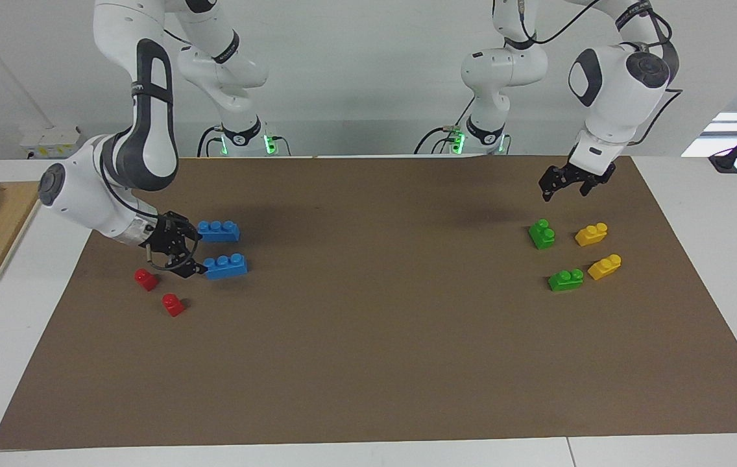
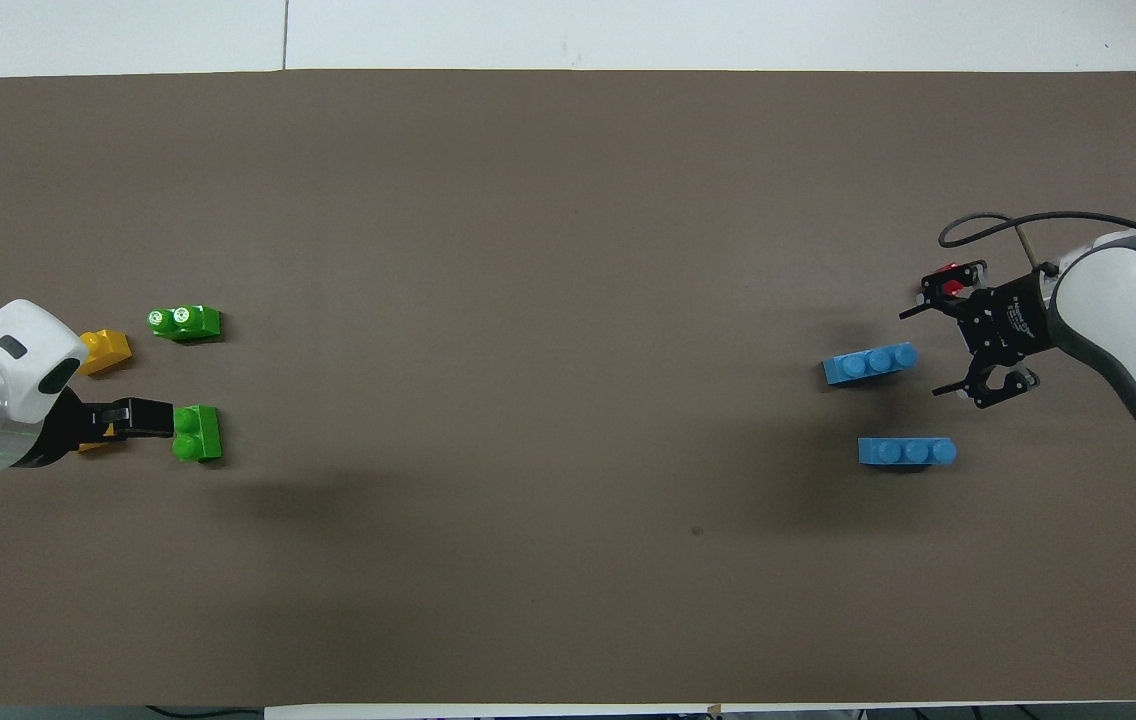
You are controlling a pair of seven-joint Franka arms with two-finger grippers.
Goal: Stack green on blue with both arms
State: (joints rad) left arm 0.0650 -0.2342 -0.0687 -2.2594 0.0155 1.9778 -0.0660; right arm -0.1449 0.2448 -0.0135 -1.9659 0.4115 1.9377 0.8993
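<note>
Green bricks: two, both lying free on the brown mat [image 1: 368, 363] at the left arm's end. One green brick [image 1: 542, 234] lies nearer the robots, the other green brick [image 1: 566, 279] farther out; a yellow brick [image 1: 591, 234] and a second yellow brick [image 1: 604, 266] sit beside them, toward the table's end.

Left gripper [image 1: 561, 183] hangs in the air with its fingers spread and nothing between them (from overhead its tip overlaps the nearer green brick's edge, but the facing view shows it well above).

Blue bricks: first blue brick [image 1: 218, 231] nearer the robots, second blue brick [image 1: 225, 266] just farther out, both at the right arm's end.

Right gripper [image 1: 181, 251] is in the air, fingers wide apart and holding nothing, just beside the ends of both blue bricks. Two red bricks [image 1: 146, 279] [image 1: 173, 304] lie close by.
</note>
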